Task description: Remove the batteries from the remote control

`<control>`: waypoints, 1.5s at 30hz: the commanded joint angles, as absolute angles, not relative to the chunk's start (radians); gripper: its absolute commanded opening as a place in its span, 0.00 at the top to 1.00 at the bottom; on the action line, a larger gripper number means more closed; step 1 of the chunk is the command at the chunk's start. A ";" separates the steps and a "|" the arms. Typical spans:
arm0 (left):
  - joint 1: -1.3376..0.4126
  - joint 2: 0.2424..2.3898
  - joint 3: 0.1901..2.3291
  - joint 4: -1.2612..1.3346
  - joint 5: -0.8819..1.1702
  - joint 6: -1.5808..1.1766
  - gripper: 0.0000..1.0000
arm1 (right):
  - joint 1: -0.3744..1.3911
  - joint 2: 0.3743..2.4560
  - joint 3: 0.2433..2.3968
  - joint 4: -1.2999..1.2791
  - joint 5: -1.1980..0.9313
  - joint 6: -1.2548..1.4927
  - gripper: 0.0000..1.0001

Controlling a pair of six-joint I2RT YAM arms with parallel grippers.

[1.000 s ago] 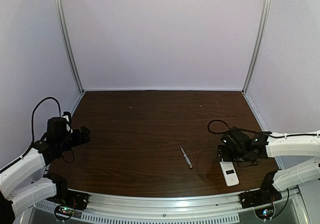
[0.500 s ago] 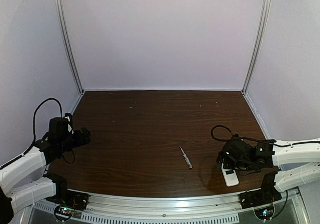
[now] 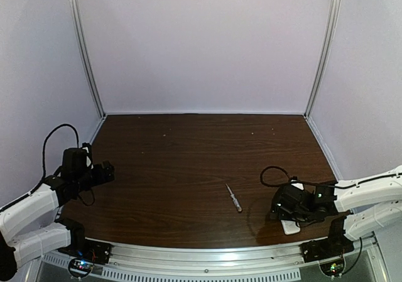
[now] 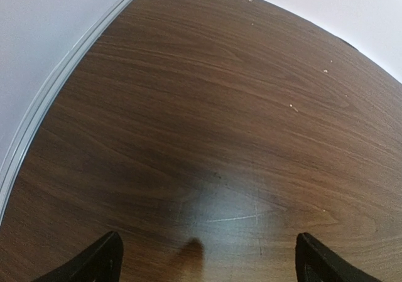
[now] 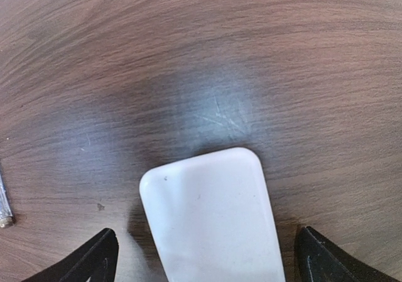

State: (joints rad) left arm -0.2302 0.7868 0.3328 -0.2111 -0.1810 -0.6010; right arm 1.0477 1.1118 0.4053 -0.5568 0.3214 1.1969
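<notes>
The white remote control (image 5: pixel 210 222) lies flat on the brown table near its front right edge; in the top view only its near end (image 3: pixel 291 227) shows under my right arm. My right gripper (image 5: pixel 207 257) is open, low over the remote, with one finger on each side of it and not touching. My left gripper (image 4: pixel 210 263) is open and empty above bare table at the far left (image 3: pixel 103 171). The batteries are out of view.
A thin silver screwdriver (image 3: pixel 233 198) lies on the table left of the remote; its handle end shows at the left edge of the right wrist view (image 5: pixel 4 206). Pale walls enclose the table on three sides. A metal rail (image 3: pixel 207 254) runs along the front edge.
My right gripper has moved toward the front edge and down over the remote, now covering most of it in the top view. The left arm has barely moved.
</notes>
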 commanded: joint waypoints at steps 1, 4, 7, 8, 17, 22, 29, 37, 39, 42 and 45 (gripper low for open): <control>-0.235 0.794 0.354 -0.190 -0.196 -0.609 0.02 | 1.096 1.182 0.404 -0.554 0.324 1.259 0.00; -0.235 0.796 0.354 -0.190 -0.196 -0.609 0.03 | 1.126 1.232 0.414 -0.543 0.331 1.268 0.00; -0.235 0.799 0.356 -0.192 -0.197 -0.609 0.03 | 1.147 1.288 0.424 -0.528 0.330 1.268 0.00; -0.235 0.801 0.356 -0.192 -0.197 -0.609 0.02 | 1.153 1.302 0.426 -0.525 0.329 1.267 0.01; -0.235 0.808 0.357 -0.190 -0.195 -0.610 0.03 | 1.177 1.347 0.454 -0.503 0.329 1.257 0.20; -0.235 0.814 0.359 -0.190 -0.196 -0.612 0.02 | 1.177 1.331 0.462 -0.492 0.333 1.238 0.28; -0.236 0.811 0.359 -0.190 -0.193 -0.612 0.03 | 1.176 1.363 0.523 -0.446 0.370 1.190 0.31; -0.236 0.805 0.356 -0.185 -0.188 -0.609 0.03 | 1.154 1.511 0.658 -0.432 0.405 1.104 0.33; -0.238 0.805 0.356 -0.184 -0.187 -0.609 0.03 | 1.135 1.550 0.700 -0.437 0.411 1.077 0.33; -0.238 0.805 0.355 -0.183 -0.187 -0.608 0.02 | 1.098 1.607 0.757 -0.427 0.413 1.015 0.34; -0.239 0.802 0.354 -0.183 -0.186 -0.607 0.03 | 1.060 1.642 0.804 -0.419 0.414 0.962 0.33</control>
